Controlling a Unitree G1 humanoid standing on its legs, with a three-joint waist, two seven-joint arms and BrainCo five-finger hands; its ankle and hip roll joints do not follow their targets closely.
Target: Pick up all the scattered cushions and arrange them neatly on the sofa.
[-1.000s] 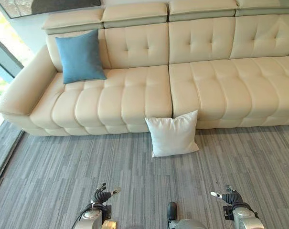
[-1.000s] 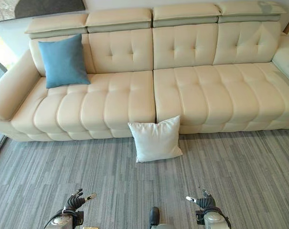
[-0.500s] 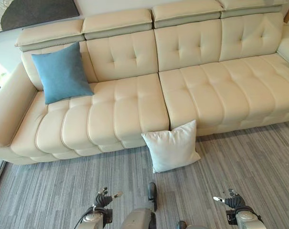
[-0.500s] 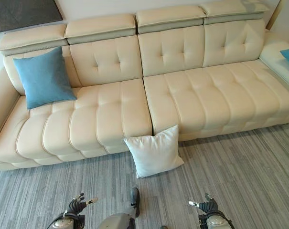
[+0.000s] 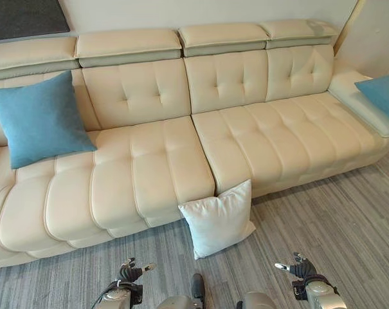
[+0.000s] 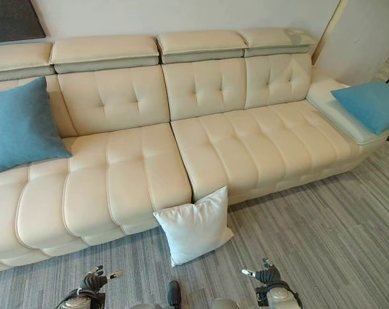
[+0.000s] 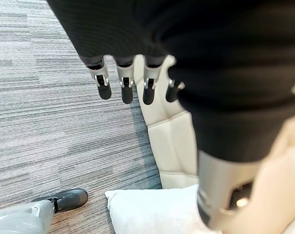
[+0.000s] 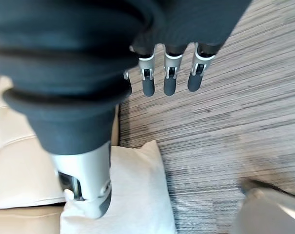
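Against the cream sofa (image 5: pixel 149 174) front, plump white cushion (image 5: pixel 217 219) on grey carpet (image 5: pixel 335 219), left hand (image 7: pixel 132 85) and right hand (image 8: pixel 167 78) empty, fingers straight

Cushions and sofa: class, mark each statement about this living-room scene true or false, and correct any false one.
1. The white cushion lies on the sofa seat. False: it stands on the grey carpet, leaning against the sofa front.
2. A blue cushion leans against the sofa's backrest. True.
3. The left hand holds a cushion. False: it is open and holds nothing.
4. The right hand is open and empty. True.
5. Another blue cushion lies at the sofa's far right end. True.
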